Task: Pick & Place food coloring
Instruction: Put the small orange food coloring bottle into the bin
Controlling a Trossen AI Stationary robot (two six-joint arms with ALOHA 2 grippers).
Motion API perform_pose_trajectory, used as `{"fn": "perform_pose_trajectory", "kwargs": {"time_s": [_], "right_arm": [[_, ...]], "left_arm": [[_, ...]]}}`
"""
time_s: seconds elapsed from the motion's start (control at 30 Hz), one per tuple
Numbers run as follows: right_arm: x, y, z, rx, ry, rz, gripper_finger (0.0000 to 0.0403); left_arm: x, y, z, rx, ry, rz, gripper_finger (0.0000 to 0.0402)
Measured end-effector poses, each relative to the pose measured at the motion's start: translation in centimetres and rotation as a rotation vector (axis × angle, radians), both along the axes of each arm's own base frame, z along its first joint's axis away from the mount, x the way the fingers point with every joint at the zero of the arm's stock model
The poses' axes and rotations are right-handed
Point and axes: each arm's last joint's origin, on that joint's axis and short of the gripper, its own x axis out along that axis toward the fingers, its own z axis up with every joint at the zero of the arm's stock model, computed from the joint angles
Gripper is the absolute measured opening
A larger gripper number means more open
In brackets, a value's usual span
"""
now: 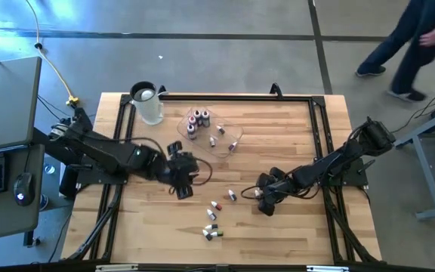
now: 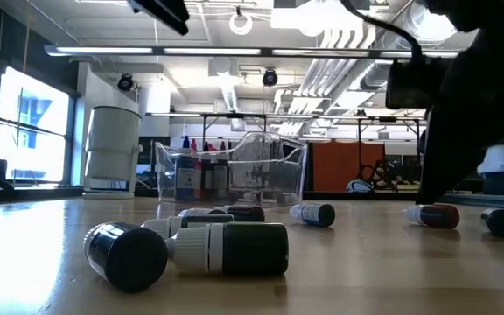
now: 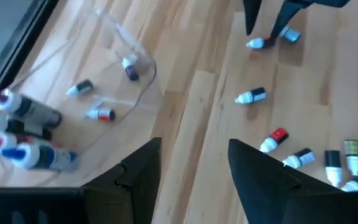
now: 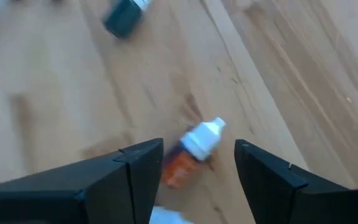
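Several tiny food coloring bottles stand grouped in the clear tray [image 1: 236, 134], and a few lie loose in it [image 3: 101, 114]. Others lie on their sides on the wood in a cluster [image 1: 214, 219] near the front. My left gripper [image 1: 181, 175] hangs open above the table beside the tray, with nothing between its fingers [image 3: 194, 180]. My right gripper [image 1: 261, 198] is low over the table right of centre and open [image 4: 197, 174]. A white-capped, orange-bodied bottle [image 4: 194, 149] lies on the table between its fingers. My right gripper slants down over the orange bottle with one finger on each side. The bottle lies flat on the wood, cap end [image 4: 209, 134] away from the gripper. Its body end [image 4: 178, 169] reaches one finger's edge; whether they touch, I cannot tell.
A clear jug [image 1: 148, 104] stands at the far left by the black frame rail [image 1: 225, 96]. More bottles lie near the right gripper [image 1: 232, 195]. In the low view two dark bottles [image 2: 226, 248] lie closest. A person walks on the floor beyond the table [image 1: 414, 45].
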Motion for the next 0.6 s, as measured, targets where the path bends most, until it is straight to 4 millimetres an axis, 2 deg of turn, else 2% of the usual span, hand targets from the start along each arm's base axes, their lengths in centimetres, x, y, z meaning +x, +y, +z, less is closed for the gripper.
{"fn": "perform_pose_trajectory", "kwargs": {"time_s": [0.2, 0.37, 0.6], "right_arm": [[0.6, 0.3, -2.3, -0.036, 0.058, 0.008, 0.0193], [0.6, 0.2, -2.7, -0.113, 0.061, 0.059, 0.0189], [0.5, 0.2, -2.8, -0.154, 0.075, 0.123, 0.012]], "left_arm": [[-1.1, -2.1, -2.0, 0.014, -0.036, 0.094, 0.0182], [-1.9, -3.4, -3.0, 0.013, -0.068, 0.139, 0.0182], [-2.7, -4.4, -3.8, 0.001, -0.069, 0.139, 0.0182]]}}
